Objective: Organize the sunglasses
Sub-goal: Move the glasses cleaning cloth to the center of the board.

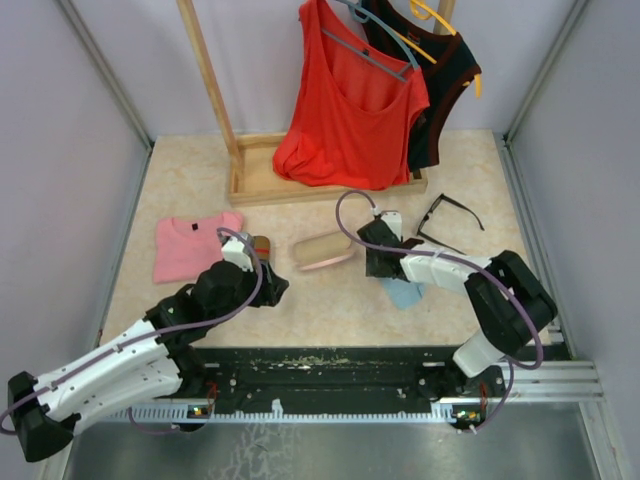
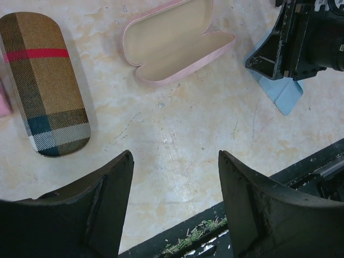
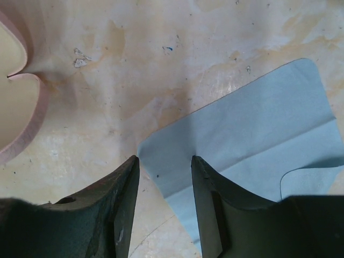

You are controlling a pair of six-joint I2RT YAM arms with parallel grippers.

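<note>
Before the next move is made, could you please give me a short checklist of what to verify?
1. Pink case lies open with nothing inside: ok.
2. Plaid case is closed and its contents are hidden: cannot tell.
3. Black sunglasses are put away: not ok. They lie outside any case, and their arms look unfolded.
4. Left gripper is open and holds nothing: ok.
5. Right gripper is open and holds nothing: ok. It is over the corner of the blue cloth, not at the sunglasses.
</note>
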